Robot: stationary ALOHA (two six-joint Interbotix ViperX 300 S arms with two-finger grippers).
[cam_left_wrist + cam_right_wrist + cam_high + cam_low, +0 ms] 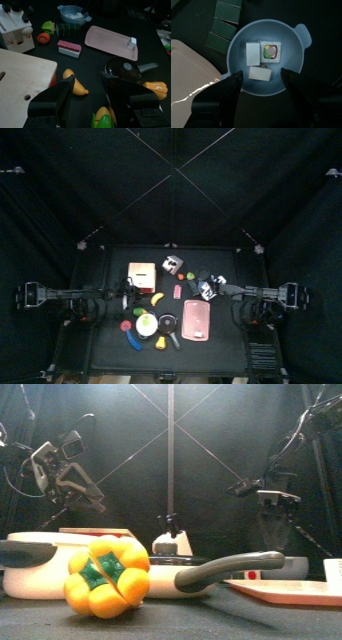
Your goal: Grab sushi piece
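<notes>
In the right wrist view a light blue bowl (294, 70) holds a sushi roll (270, 51) with a green and red centre, plus two white pieces (260, 73). My right gripper (261, 97) hangs open right above the bowl, touching nothing. In the top view the bowl (214, 284) lies at the table's right side under the right arm. My left gripper (90, 107) is open and empty above the banana (77, 84), between the wooden board (20, 75) and the black pan (125, 70). A pink-striped sushi piece (69, 48) lies on the table beyond it.
A pink tray (107, 40) carries a small white piece (131, 43). A yellow pepper (107, 576) stands at the front, with the pan's handle (230, 568) beside it. A white knife block (15, 30), a tomato (43, 37) and a green pepper (48, 26) lie at the back.
</notes>
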